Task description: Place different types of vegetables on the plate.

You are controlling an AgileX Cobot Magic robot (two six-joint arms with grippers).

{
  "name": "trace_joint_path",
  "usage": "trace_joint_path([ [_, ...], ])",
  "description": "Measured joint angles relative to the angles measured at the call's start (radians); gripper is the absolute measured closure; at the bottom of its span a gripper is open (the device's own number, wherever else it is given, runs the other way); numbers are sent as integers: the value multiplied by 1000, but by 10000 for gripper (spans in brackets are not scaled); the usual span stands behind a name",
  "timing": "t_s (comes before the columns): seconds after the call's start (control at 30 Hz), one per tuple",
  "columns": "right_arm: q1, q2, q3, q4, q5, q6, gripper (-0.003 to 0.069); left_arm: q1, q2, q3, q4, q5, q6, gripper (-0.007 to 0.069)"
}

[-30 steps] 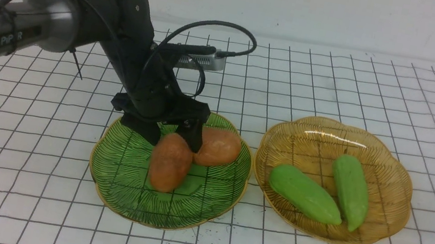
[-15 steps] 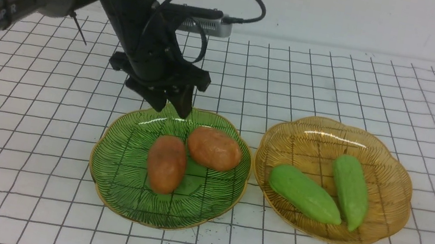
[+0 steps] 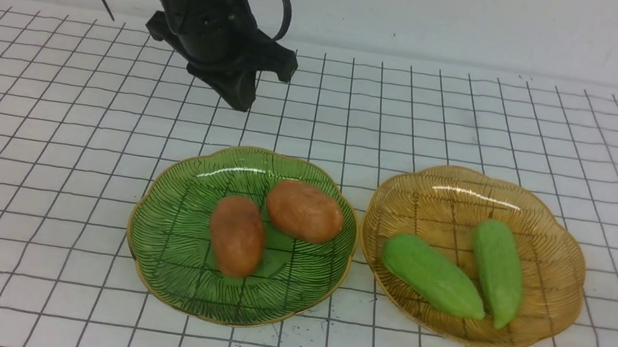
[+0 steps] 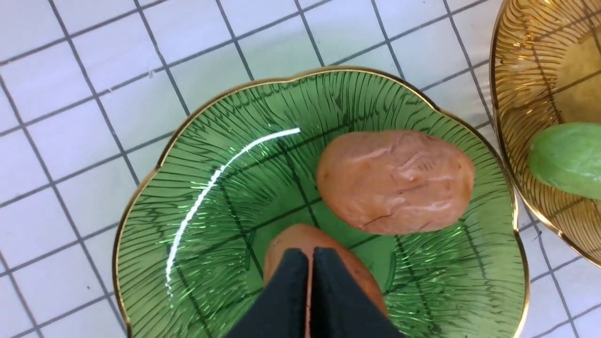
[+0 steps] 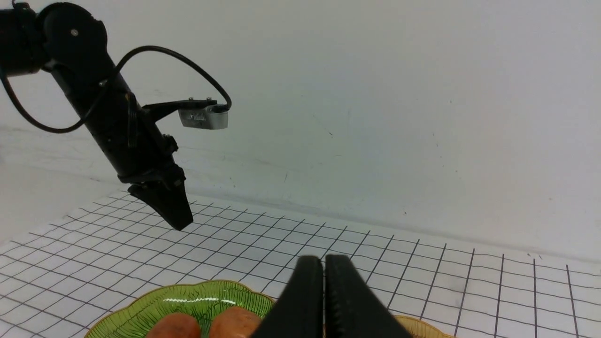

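Two lumpy orange-brown potatoes [image 3: 271, 224] are resting on a scalloped green plate [image 3: 166, 263], the landmark here. Just right of the green plate, an amber plate [image 3: 554, 299] is holding two smooth light green gourds [image 3: 466, 271], their near ends close together. Above the green plate, toward its far side, the left arm's black jaws [image 3: 242, 101] are hovering, pressed together and gripping nothing. The right arm's jaws [image 5: 324, 263] are also pressing together, empty. A white desk [image 3: 53, 217] with dark grid lines is supporting both plates.
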Motion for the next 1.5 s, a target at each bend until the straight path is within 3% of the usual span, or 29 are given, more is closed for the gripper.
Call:
trace_joint_path([
  [0.6, 0, 0, 5, 0, -1, 0, 673, -1, 0, 0, -84, 0, -9, 632],
  [0.8, -6, -40, 104, -13, -8, 0, 673, -1, 0, 0, -81, 0, -8, 632],
  [1.2, -258, -331, 422, -134, 6, -1, 673, -1, -2, 0, -44, 0, -5, 632],
  [1.5, -302, -351, 499, -134, 53, -1, 673, -3, -199, 48, -44, 1, -11, 632],
])
